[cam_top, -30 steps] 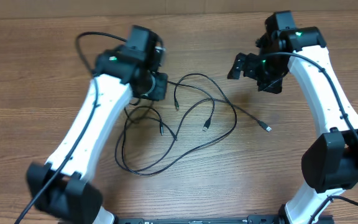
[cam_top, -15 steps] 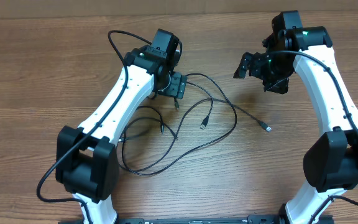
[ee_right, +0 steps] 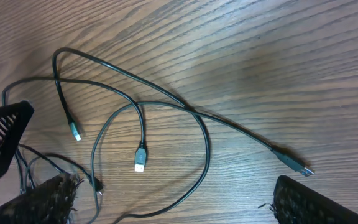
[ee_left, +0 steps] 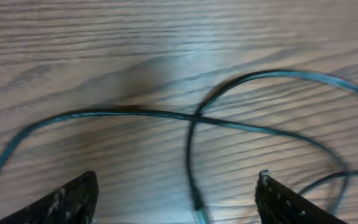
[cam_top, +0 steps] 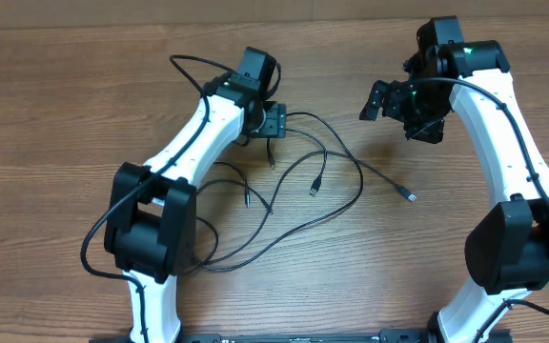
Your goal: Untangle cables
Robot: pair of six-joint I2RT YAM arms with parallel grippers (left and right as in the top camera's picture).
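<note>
White arms [cam_top: 193, 143], black joints [cam_top: 151, 224], green lights [cam_top: 457, 50]

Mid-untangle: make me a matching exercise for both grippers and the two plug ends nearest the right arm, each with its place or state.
1 left gripper
2 right gripper
3 far-right plug
4 white-tipped plug

a inside a loop of the cables
b open, directly over a crossing
c open, off to the side of the tangle
d alone on the table, outside the loops

Pairs: 1-b, 2-c, 3-d, 4-a.
</note>
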